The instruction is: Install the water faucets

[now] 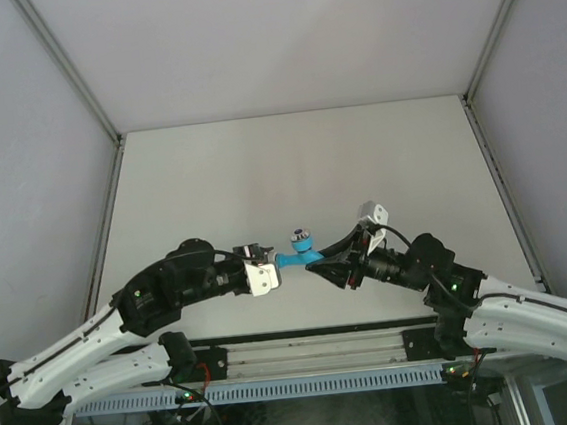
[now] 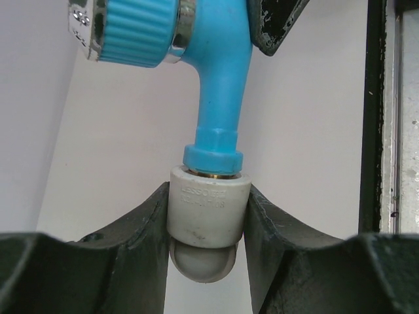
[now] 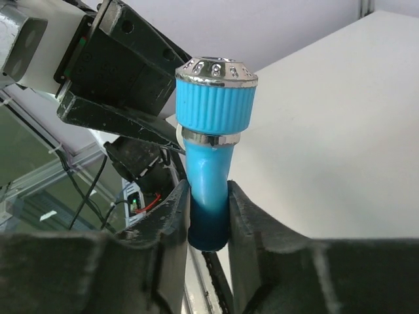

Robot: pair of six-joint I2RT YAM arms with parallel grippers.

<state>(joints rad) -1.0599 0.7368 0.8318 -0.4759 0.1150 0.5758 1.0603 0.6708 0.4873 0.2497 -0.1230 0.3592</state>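
Observation:
One of the water faucets [image 1: 299, 253], bright blue with a ribbed handle and a chrome cap, hangs above the table between both arms. Its lower end sits in a white-grey pipe fitting [image 2: 208, 204], and my left gripper [image 2: 208, 196] is shut on that fitting. In the right wrist view the faucet [image 3: 215, 108] stands upright, with my right gripper [image 3: 209, 199] part open around its blue spout. From above, the left gripper [image 1: 267, 273] and right gripper [image 1: 322, 261] face each other, a short gap apart. The faucet's threaded end is hidden inside the fitting.
The white table [image 1: 299, 161] stretches back to grey walls, with metal rails [image 1: 107, 204] along both sides. A black and aluminium frame [image 1: 307, 356] carrying the arm bases and cables runs along the near edge.

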